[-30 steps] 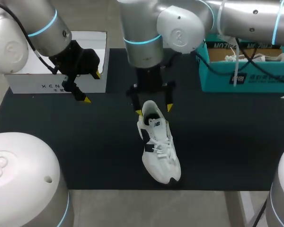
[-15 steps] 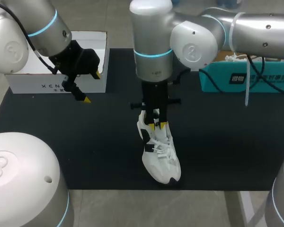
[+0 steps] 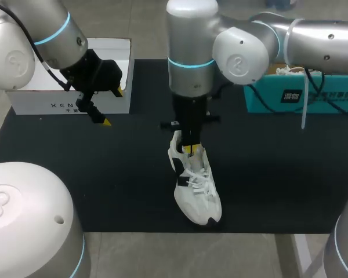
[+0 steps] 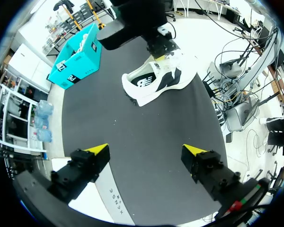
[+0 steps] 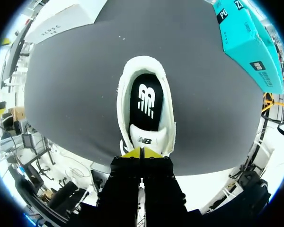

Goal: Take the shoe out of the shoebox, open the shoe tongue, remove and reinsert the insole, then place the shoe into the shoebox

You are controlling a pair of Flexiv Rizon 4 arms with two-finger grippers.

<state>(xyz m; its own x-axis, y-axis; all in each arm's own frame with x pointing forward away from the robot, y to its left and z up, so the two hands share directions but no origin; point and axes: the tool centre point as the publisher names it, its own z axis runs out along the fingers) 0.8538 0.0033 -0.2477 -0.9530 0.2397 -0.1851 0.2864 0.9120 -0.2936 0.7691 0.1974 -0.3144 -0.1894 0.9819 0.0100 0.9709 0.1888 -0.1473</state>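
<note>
A white shoe lies on the black mat, toe toward the table's front edge. My right gripper stands straight over its opening. In the right wrist view the two yellow tips press together on the upper edge of the tongue, and the black insole shows inside the shoe ahead of them. My left gripper hangs open and empty at the left, in front of the white shoebox. From the left wrist view the shoe lies well ahead of the fingers.
A teal box with another white shoe in it stands at the back right, partly behind my right arm. The black mat covers the table, with bare room on both sides of the shoe.
My right gripper came down from the shoe's heel onto the tongue, and its fingers went from wide apart to shut. The left arm and the shoe kept still.
</note>
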